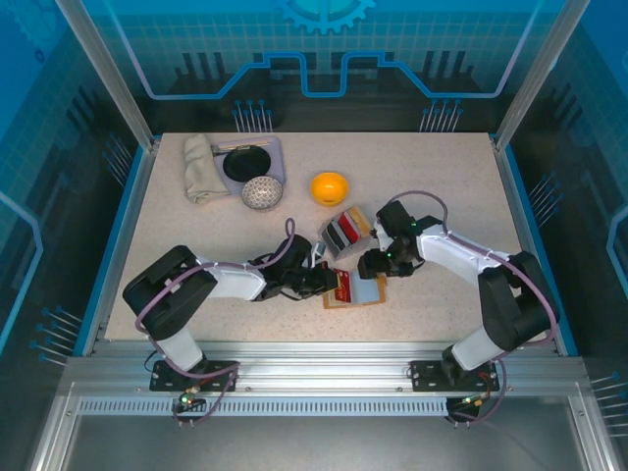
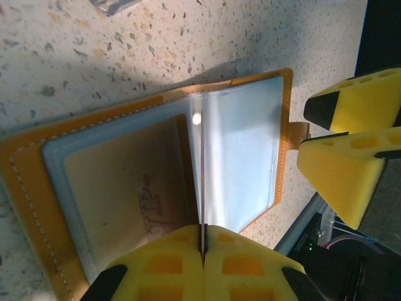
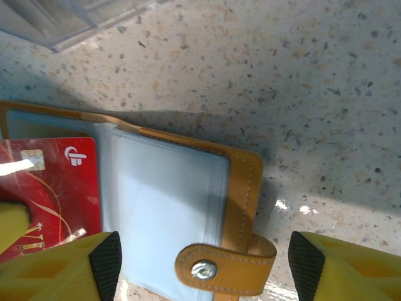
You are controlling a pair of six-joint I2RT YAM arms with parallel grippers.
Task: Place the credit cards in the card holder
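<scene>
- the card holder [image 1: 370, 290] lies open on the table [image 1: 442, 186], low in the middle of the overhead frame, between the two grippers with its clear pockets facing up.
- the left gripper [image 2: 202, 243] has its fingers pressed together on a thin sheet seen edge-on, rising from the holder's fold. going by the right wrist view, i'd take that sheet for the red card [image 3: 50, 188].
- the red card's right edge meets the pale blue pocket [image 3: 169, 207]. to my eye it is at the pocket's mouth or partly in, not seated.
- the right gripper [image 3: 199, 266] has its fingers spread wide, one on either side of the snap strap [image 3: 216, 271] at the holder's outer edge, gripping nothing. i'd guess it is there to steady the holder.
- in the left wrist view a beige face [image 2: 135, 200] with raised lettering shows behind the left-hand pocket. i can't tell whether that is a stored card or the holder's lining.
- the grey slotted tray [image 1: 325, 234] sits just above the holder in the overhead frame, with more credit cards [image 1: 345, 232] standing in it: red, black and beige stripes show.
- so it looks early on: one card going in, the ones in the tray yet to be fetched and pocketed.
</scene>
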